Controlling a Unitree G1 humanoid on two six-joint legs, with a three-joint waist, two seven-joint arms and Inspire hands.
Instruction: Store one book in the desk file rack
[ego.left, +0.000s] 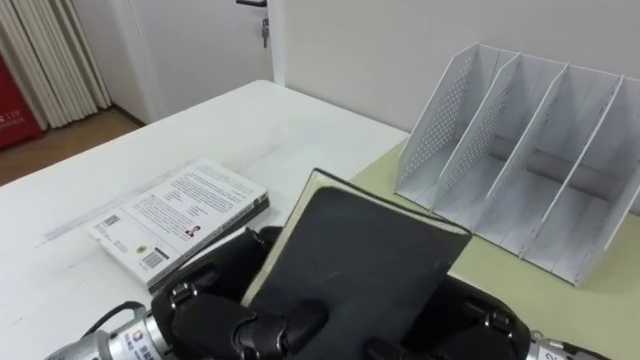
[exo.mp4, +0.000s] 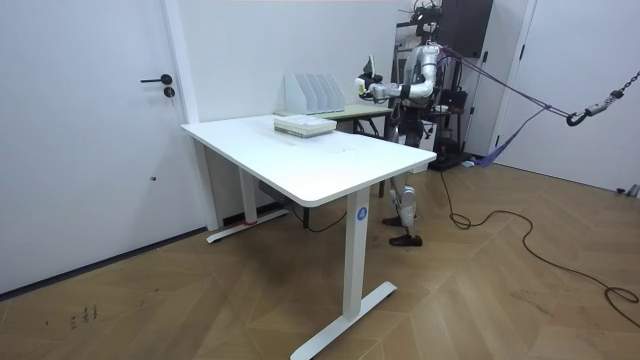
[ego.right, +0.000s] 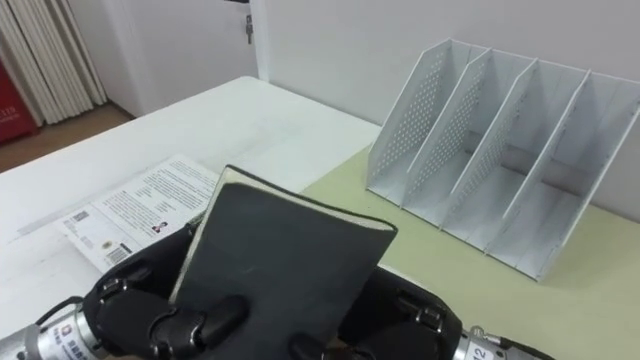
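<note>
- black book (ego.left: 365, 265) stands tilted, clasped low by left hand (ego.left: 235, 322), right hand (ego.left: 478, 318) closing on it
- file rack (ego.left: 530, 165) at its 2 o'clock; white book (ego.left: 180, 222) flat at 9 o'clock

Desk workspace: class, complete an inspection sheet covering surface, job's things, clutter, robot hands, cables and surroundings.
surface: white desk; a pale green top adjoins it.
job's things: black book held up, tilted, off the desk; rack upright on the green top, slots empty.
clutter: white book lying flat on the desk.
robot hands: left robot hand and right robot hand, the left curled and the right closing on the black book's lower end.
cables: a black one on the floor under the desk, besides the robot's own.
surroundings: door, curtain, wood floor.
</note>
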